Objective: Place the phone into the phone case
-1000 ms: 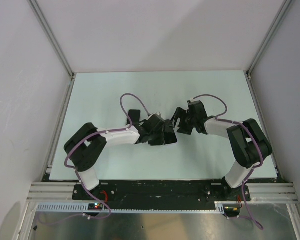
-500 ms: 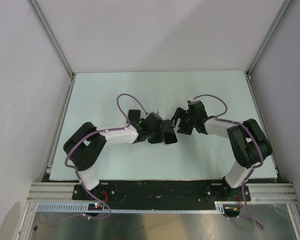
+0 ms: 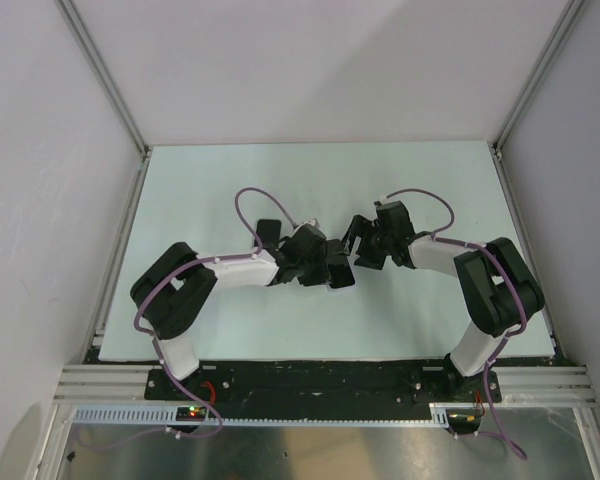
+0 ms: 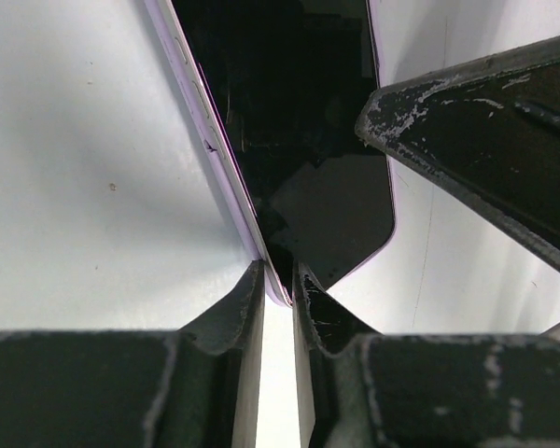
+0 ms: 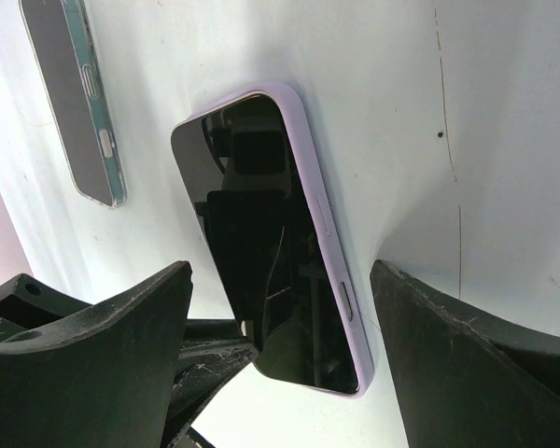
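From above, both arms reach in to the middle of the pale table (image 3: 230, 180). The left gripper (image 3: 332, 272) and right gripper (image 3: 356, 248) are nearly nose to nose. Bare tabletop shows on every side of them, out to the metal rails (image 3: 120, 240) along the table's edges and the white walls (image 3: 310, 70) behind. The arms cover part of the phone in this view.

In the left wrist view, the phone (image 4: 299, 112) runs away from the camera, with a dark screen and a lavender edge. Its near rounded corner sits between the two left fingers (image 4: 233, 317). They are pinched on it, one against the lavender side and the other against the glass. White table lies open to the left of the phone's long edge. To the right, a scuffed black finger (image 4: 485, 121) of the right gripper stands close beside the phone without touching it.

In the right wrist view, the right gripper's jaws are spread wide. They straddle the phone with table showing on both sides, and nothing is grasped. The phone's lower end is in the left gripper's tips at the bottom of the view. I cannot tell whether the phone lies flat or is tipped up. Another phone, with a teal edge, lies on the table up and to the left. It is apart from the phone, and a strip of bare surface separates their long edges.
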`<move>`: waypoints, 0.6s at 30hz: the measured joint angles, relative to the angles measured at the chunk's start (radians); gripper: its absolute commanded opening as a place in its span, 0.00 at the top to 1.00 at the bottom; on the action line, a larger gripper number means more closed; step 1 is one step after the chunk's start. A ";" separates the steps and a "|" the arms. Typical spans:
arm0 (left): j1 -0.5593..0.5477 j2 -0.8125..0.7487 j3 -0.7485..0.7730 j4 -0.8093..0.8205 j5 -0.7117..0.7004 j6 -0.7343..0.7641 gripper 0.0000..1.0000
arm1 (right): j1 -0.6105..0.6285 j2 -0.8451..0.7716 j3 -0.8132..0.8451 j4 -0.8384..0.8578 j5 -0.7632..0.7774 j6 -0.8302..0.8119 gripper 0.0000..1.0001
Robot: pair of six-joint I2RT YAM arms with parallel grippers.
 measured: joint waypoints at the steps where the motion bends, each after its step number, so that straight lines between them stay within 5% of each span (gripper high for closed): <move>1: 0.000 0.000 0.000 0.000 -0.001 0.000 0.82 | 0.000 0.000 0.000 0.000 0.000 0.000 0.17; 18: -0.048 0.020 0.039 -0.060 -0.098 0.002 0.90 | 0.000 0.000 0.005 -0.013 0.011 -0.020 0.17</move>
